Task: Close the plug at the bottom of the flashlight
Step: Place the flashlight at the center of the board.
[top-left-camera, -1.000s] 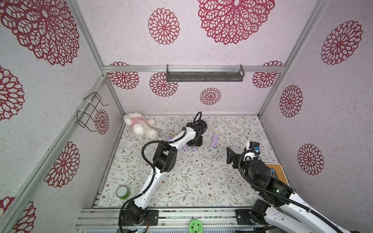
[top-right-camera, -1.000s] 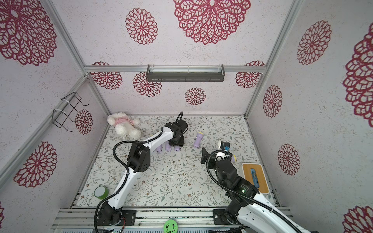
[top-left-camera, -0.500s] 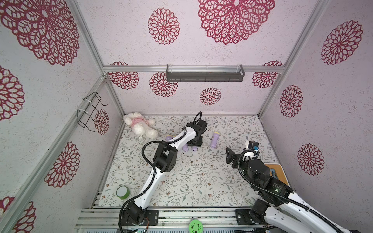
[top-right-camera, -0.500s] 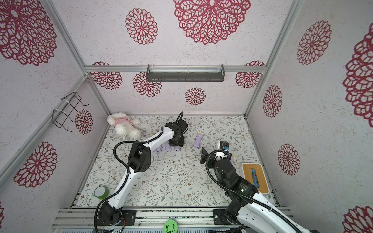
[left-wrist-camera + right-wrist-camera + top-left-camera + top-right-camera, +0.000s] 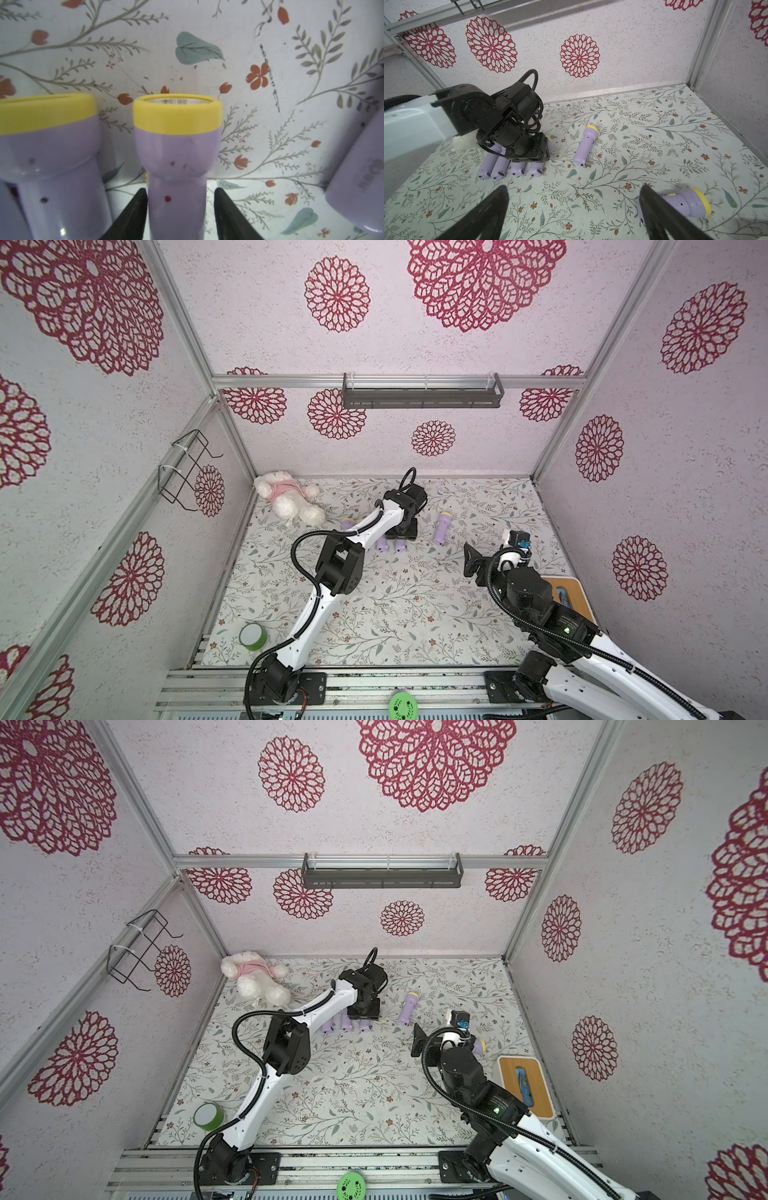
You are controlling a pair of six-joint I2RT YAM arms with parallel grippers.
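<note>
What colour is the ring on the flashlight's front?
Yellow, on a purple flashlight; clearest in the left wrist view.

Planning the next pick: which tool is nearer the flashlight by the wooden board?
Right. The right tool hovers at that flashlight; the left tool straddles a row flashlight, farther off.

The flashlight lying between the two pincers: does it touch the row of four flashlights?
Apart. The right wrist view shows bare mat between the flashlight and the row of four.

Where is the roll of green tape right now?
In both top views the green tape roll sits at the mat's near left corner, just beside the left arm's base.
</note>
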